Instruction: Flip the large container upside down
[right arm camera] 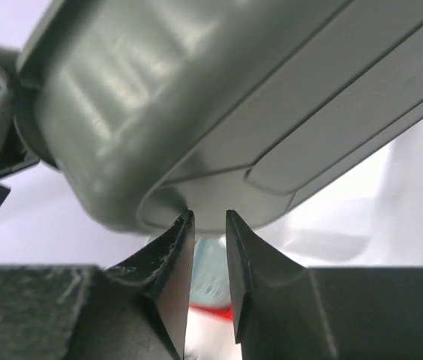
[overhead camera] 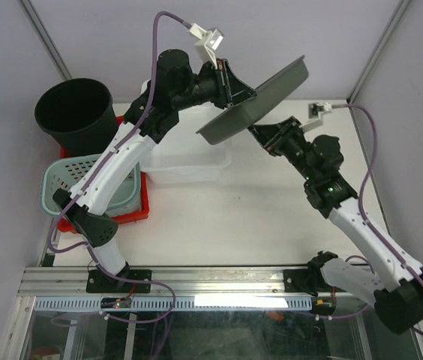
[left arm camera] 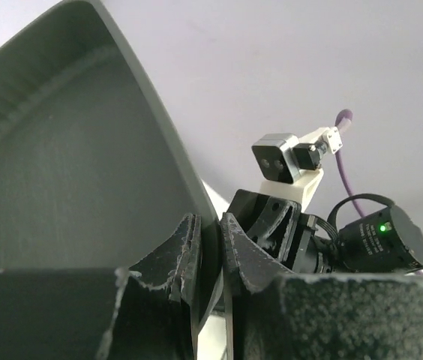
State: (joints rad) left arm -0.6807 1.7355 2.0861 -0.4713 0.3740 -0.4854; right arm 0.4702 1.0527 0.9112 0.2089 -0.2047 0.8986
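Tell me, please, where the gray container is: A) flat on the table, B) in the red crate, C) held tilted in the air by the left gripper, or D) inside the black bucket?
C: the left gripper is pinched on the rim of the container, which hangs tilted above the table.

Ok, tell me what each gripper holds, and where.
Left gripper clamps the container by its rim. Right gripper sits at a corner; hold cannot be told.
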